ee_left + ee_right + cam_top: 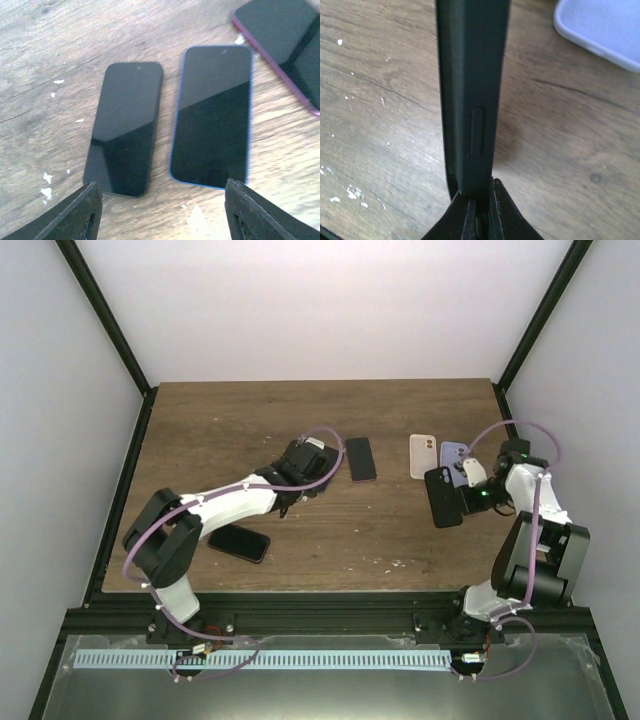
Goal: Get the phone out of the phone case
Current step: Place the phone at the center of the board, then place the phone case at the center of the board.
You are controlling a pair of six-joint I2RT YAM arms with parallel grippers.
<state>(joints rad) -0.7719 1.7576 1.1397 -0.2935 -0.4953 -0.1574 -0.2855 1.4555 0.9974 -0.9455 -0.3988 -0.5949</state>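
Right gripper (pixel 481 197) pinches the black case (pixel 472 75) edge-on — putting it down, phone already out — while the open left gripper (pixel 161 186) hovers, blue phone (pixel 212 115) just ahead, already set down.

Brown wooden table (pixel 220 430) with white flecks (pixel 46 185), white walls (pixel 320 310), black frame posts (pixel 105 315).

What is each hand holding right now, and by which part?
The right hand pinches the black phone case at the end nearest the wrist, seen edge-on. The left hand is open and holds nothing.
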